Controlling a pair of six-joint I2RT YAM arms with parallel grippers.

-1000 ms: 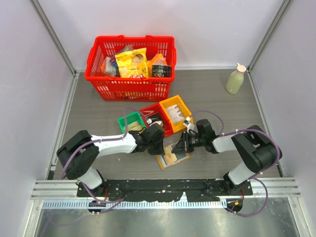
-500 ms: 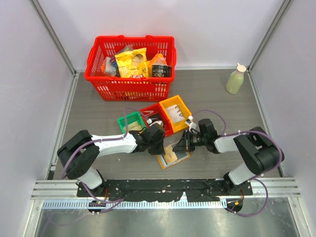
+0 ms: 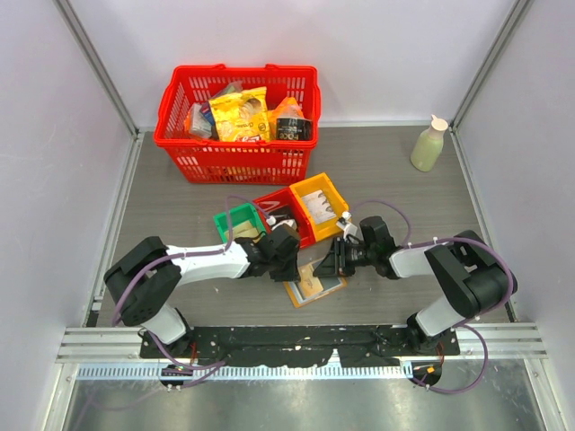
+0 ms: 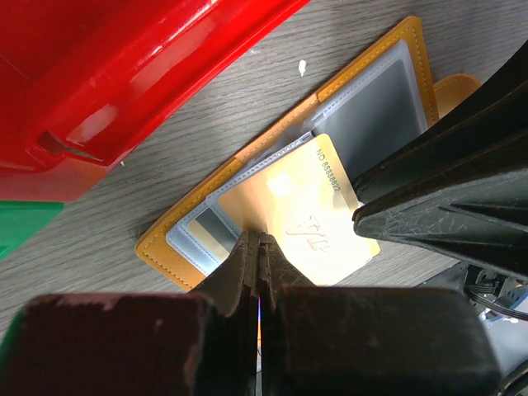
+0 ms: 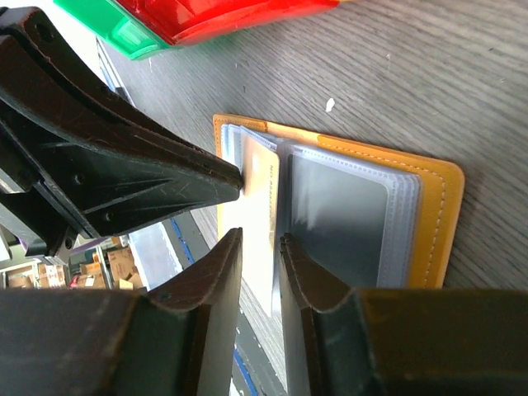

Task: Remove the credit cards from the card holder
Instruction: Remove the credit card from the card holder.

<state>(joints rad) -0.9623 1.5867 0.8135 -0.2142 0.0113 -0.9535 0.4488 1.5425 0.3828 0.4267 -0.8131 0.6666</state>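
Observation:
The tan-orange card holder (image 3: 328, 285) lies open on the table between my two grippers, its bluish-grey sleeves (image 5: 342, 206) facing up. One cream credit card (image 4: 318, 210) sticks partway out of a sleeve, lying flat on the holder. My left gripper (image 4: 260, 238) is shut, with its tips pressed down on the holder at the card's edge. In the right wrist view, the right gripper (image 5: 260, 237) hovers over the same card (image 5: 262, 177) with a narrow gap between its jaws and nothing gripped. In the top view the left gripper (image 3: 289, 260) and right gripper (image 3: 334, 262) nearly meet.
Small green (image 3: 238, 222), red (image 3: 280, 215) and yellow-orange (image 3: 319, 202) bins stand just behind the holder, and the red bin's wall (image 4: 140, 82) is close to my left gripper. A red basket (image 3: 235, 117) of groceries is at the back, a pale bottle (image 3: 429, 144) at the back right.
The right gripper's jaws have parted from shut to a narrow gap. The left gripper has stayed shut in place.

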